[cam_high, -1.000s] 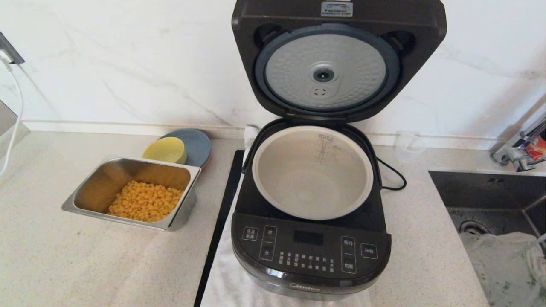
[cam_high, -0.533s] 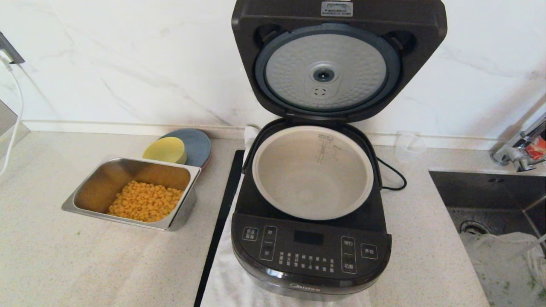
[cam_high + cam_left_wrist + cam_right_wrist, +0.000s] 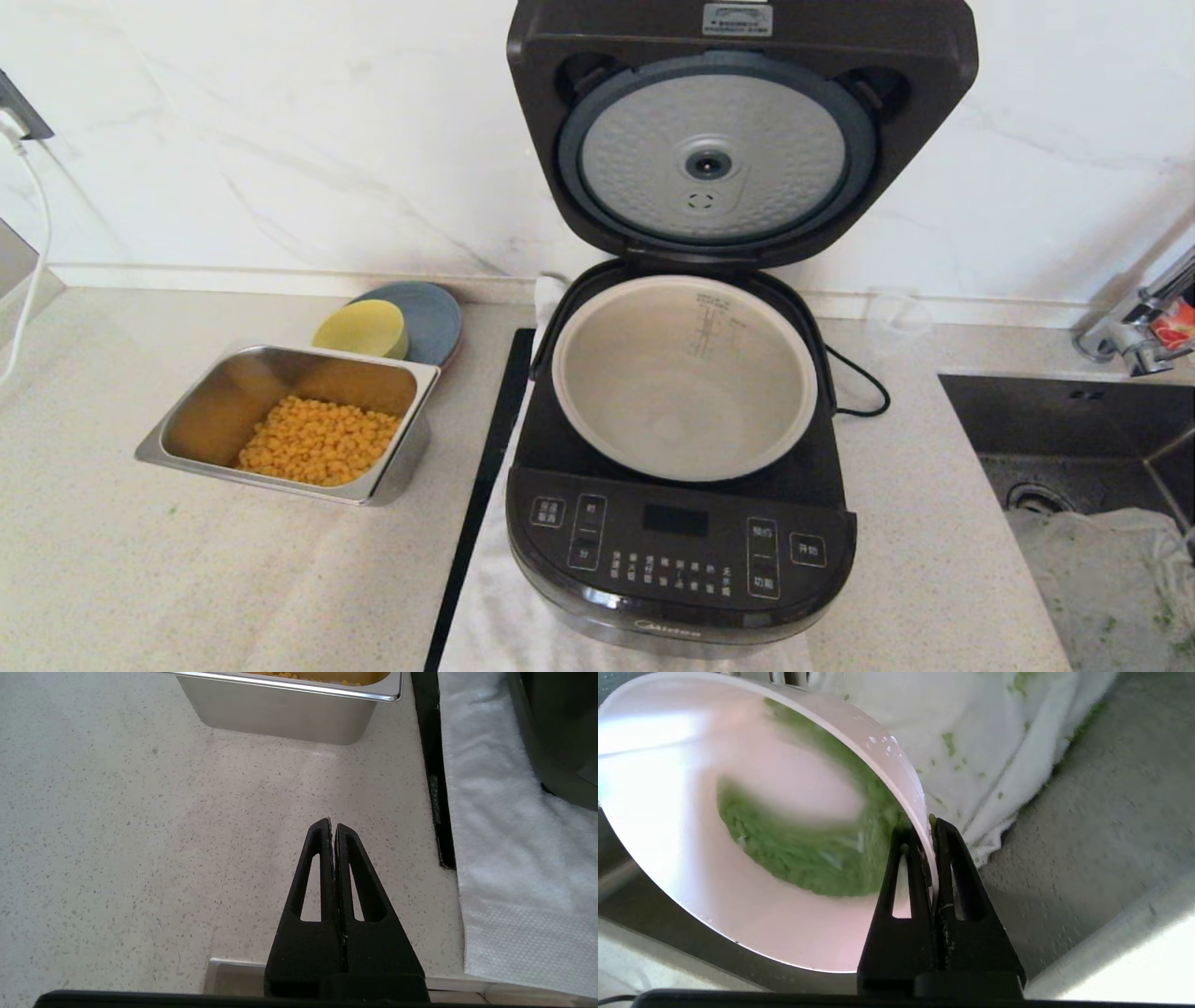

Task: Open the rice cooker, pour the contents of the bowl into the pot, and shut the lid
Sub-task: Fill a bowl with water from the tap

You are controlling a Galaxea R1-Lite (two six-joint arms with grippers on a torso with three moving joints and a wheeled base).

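The black rice cooker (image 3: 680, 551) stands in the middle of the counter with its lid (image 3: 738, 131) raised upright, the dimpled silver disc facing me. Its grey-beige pot (image 3: 684, 378) is bare inside. In the right wrist view my right gripper (image 3: 927, 828) is shut on the rim of the pale pink bowl (image 3: 691, 868), which holds chopped green contents (image 3: 808, 854) and hangs over the sink by a stained white cloth (image 3: 971, 732). The bowl and both arms are out of the head view. My left gripper (image 3: 332, 826) is shut on nothing above the counter near its front edge.
A steel tray (image 3: 187, 448) of yellow corn sits left of the cooker, with a yellow bowl (image 3: 362, 329) on a blue plate (image 3: 434, 317) behind it. The cooker rests on a white towel (image 3: 495, 835). The sink (image 3: 1074, 429) and tap (image 3: 1139, 327) lie at right.
Nothing has visibly shifted on the counter; the cooker stays open. The cloth in the sink has moved slightly at the lower right.
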